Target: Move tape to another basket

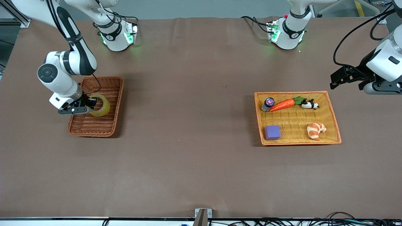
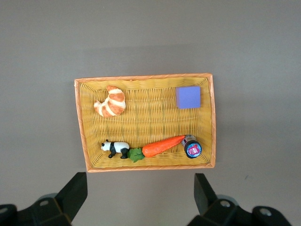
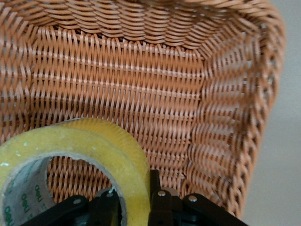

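The tape, a yellowish ring with a grey core, is held roughly flat inside the reddish-brown wicker basket at the right arm's end of the table. My right gripper is shut on the tape's wall, one finger inside the ring and one outside. In the right wrist view the tape sits between the fingers of the right gripper, with the basket's woven wall close ahead. I cannot tell whether the tape touches the basket floor. My left gripper is open and empty, held up over bare table beside the yellow tray; it also shows in the left wrist view.
The shallow yellow-orange tray lies at the left arm's end and shows in the left wrist view. It holds a purple cube, a croissant, a carrot, a toy panda and a small jar.
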